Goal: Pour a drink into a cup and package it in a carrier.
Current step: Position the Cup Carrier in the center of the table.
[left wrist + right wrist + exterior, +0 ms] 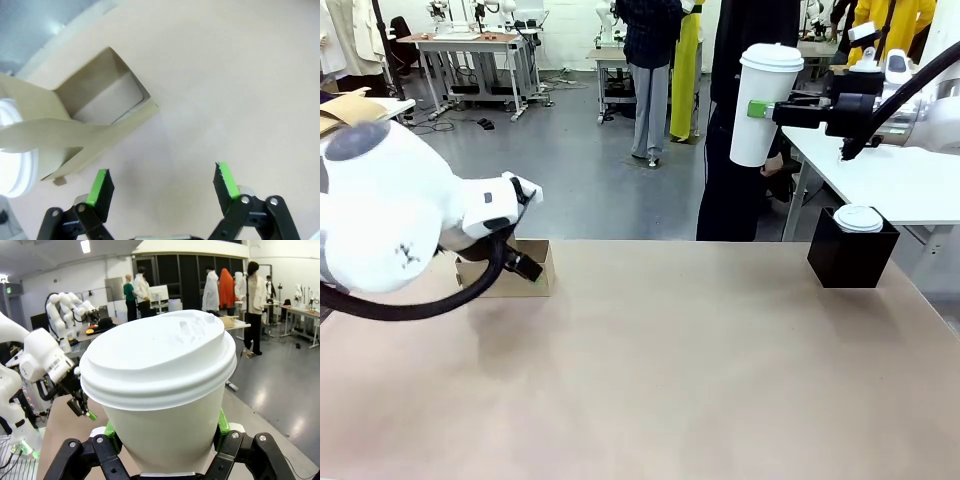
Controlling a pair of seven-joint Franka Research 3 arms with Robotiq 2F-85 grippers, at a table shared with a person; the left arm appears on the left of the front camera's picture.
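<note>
Front view: clamped on the white lidded cup (767,95) by the right gripper (758,110), high at the far right, well above the table (670,380). Could slip or tip if swung fast. Could clip the black box (850,262) and its capped cup (858,217) below on the way down. Plenty of bare room mid-table.

Left wrist view: with the left gripper (162,182) spread wide and empty, near the carrier (102,102) at the far left. Might snag the handle tab.

Right wrist view: gripped midway up the wall between green pads (222,422). Cannot tell the fill under the lid.
</note>
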